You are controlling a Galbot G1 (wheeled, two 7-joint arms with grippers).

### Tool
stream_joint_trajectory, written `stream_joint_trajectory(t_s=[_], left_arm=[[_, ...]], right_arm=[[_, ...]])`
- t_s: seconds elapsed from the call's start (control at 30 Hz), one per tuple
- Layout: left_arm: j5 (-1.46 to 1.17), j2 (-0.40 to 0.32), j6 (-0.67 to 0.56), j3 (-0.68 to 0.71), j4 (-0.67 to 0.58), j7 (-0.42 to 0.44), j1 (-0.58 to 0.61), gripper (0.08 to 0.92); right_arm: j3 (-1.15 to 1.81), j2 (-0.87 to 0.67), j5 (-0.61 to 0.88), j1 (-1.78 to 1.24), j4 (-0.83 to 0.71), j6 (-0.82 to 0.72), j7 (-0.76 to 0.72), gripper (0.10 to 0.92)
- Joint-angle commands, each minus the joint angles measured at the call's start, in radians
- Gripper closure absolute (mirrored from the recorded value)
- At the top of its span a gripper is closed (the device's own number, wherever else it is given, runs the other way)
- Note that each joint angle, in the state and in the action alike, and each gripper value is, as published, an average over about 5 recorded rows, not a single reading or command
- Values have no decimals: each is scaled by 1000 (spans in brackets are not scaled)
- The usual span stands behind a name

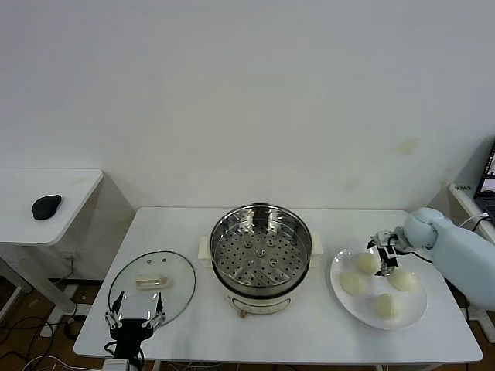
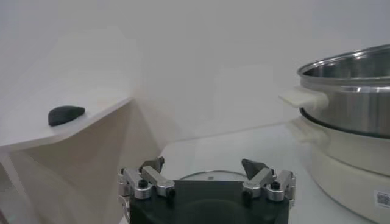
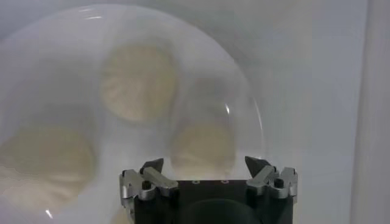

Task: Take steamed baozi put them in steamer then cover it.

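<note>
The steamer (image 1: 261, 249) stands at the table's middle with its perforated tray bare; in the left wrist view the steamer (image 2: 353, 91) is close by. The cover (image 1: 151, 286) lies flat on the table left of it. Several steamed baozi sit on a white plate (image 1: 414, 307) at the right: one at the back (image 1: 365, 263), two others (image 1: 354, 284) (image 1: 402, 280) further forward, one in front (image 1: 385, 306). My right gripper (image 1: 385, 261) hangs open over the plate's back part. In the right wrist view one baozi (image 3: 203, 146) lies just beyond its spread fingertips (image 3: 204, 165), untouched. My left gripper (image 1: 135, 318) waits open at the cover's near rim (image 2: 207, 176).
A side table (image 1: 54, 232) at the far left carries a black mouse (image 1: 46, 205). The wall runs right behind the work table. Bare tabletop lies in front of the steamer and between steamer and plate.
</note>
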Motion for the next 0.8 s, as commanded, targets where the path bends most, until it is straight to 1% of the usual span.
stream_joint_trajectory(t_s=[0.03,0.43,0.63,0.8], left_arm=[[4,-4,-1,1,-5,-1,2,177],[12,-11,-3,6,-17,-1,8,177],[11,-8,-3,4,-21,0,10,177],[6,-2,-4,5,-24,0,11,177]], right_arm=[[-13,28,-10,6,-22,-6,2,293],[-12,13,-6,11,1,-9,1,415],[-63,-50,39,78,74,-10,-5,431],[-126,-148,131,217,187,-21,-13,431]])
